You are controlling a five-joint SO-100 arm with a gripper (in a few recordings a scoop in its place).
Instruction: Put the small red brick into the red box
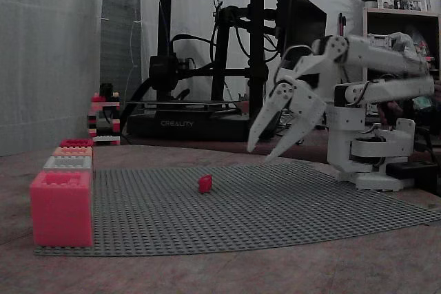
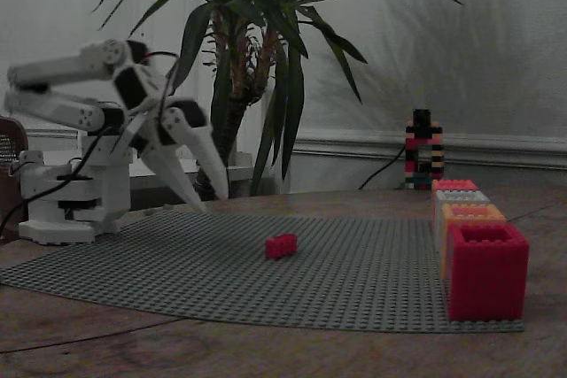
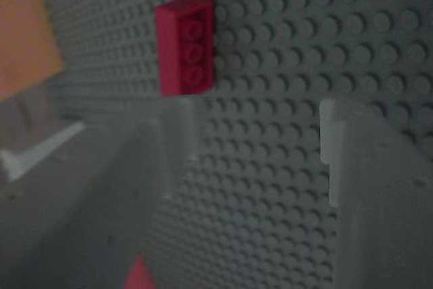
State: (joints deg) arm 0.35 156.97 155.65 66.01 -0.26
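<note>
Your grey studded baseplate [image 1: 275, 204] spreads across the table, with the white arm [image 1: 372, 101] standing at its right edge in a fixed view. Along the opposite edge runs a row of boxes; the red box [image 2: 485, 270] is the nearest one in a fixed view, open side up. Your gripper [image 1: 272, 153] hangs above the plate with its fingers spread apart, holding nothing. The small red brick [image 2: 281, 246] lies on the plate, near the fingertips and well apart from the box.
</note>
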